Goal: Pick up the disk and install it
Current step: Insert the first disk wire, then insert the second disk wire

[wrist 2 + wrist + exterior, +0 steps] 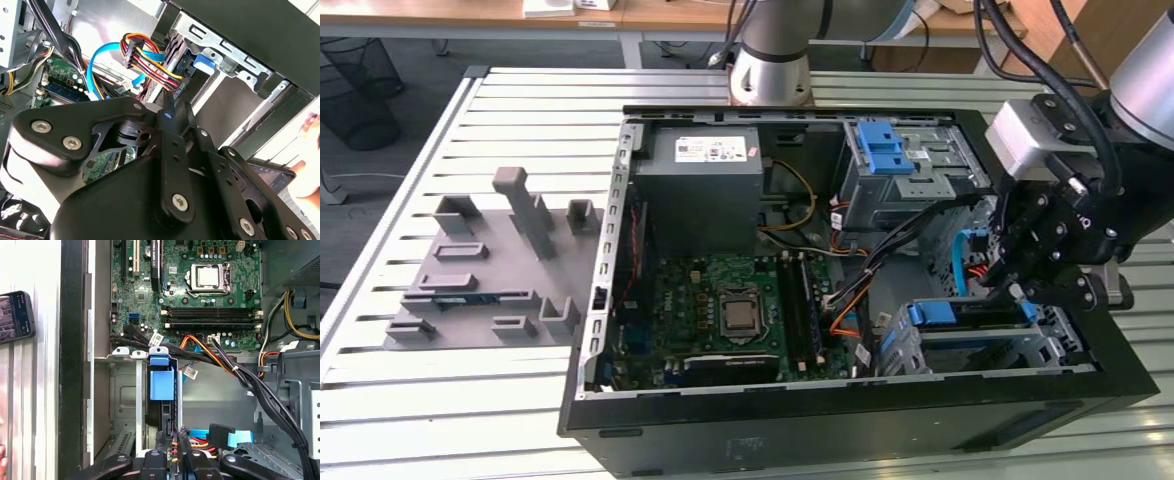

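Note:
The disk (958,313) stands edge-on in the lower drive cage (1047,345) at the exterior view's right of the open computer case, its blue rail frame uppermost. In the first wrist view the disk (161,382) shows as a blue tab over a dark body between the cage's metal walls; in the second wrist view its blue tab (204,61) sits in the cage. My gripper (1017,292) hangs just above and behind the cage. Its fingers (167,107) are drawn together with nothing between them, and the gripper (175,461) sits over the coloured cables.
A motherboard (734,310), a grey power-supply box (700,160) and an upper drive bay with blue latches (887,150) are in the case. Cable bundles (235,372) cross beside the cage. A grey fixture (494,270) lies on the slatted table. A phone (15,315) and a person's hand (310,150) are just outside the case.

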`<action>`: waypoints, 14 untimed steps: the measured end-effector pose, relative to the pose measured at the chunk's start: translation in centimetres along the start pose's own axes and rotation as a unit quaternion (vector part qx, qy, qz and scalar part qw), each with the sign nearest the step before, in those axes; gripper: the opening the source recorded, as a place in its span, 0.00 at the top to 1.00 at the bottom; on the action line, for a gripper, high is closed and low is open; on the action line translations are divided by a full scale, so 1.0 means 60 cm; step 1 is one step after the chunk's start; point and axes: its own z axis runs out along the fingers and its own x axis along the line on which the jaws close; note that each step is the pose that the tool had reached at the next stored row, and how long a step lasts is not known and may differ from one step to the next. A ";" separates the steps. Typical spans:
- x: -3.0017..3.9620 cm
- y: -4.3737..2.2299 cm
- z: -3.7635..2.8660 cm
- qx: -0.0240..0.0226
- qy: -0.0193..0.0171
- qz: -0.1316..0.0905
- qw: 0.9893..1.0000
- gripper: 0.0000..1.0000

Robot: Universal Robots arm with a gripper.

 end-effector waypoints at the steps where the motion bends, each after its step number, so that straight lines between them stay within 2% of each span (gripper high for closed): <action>1: 0.000 0.000 0.000 0.000 0.000 0.000 1.000 0.76; 3: 0.000 0.000 0.000 0.000 0.000 0.000 1.000 0.89; 14: 0.000 0.000 -0.002 0.000 0.000 0.000 1.000 0.89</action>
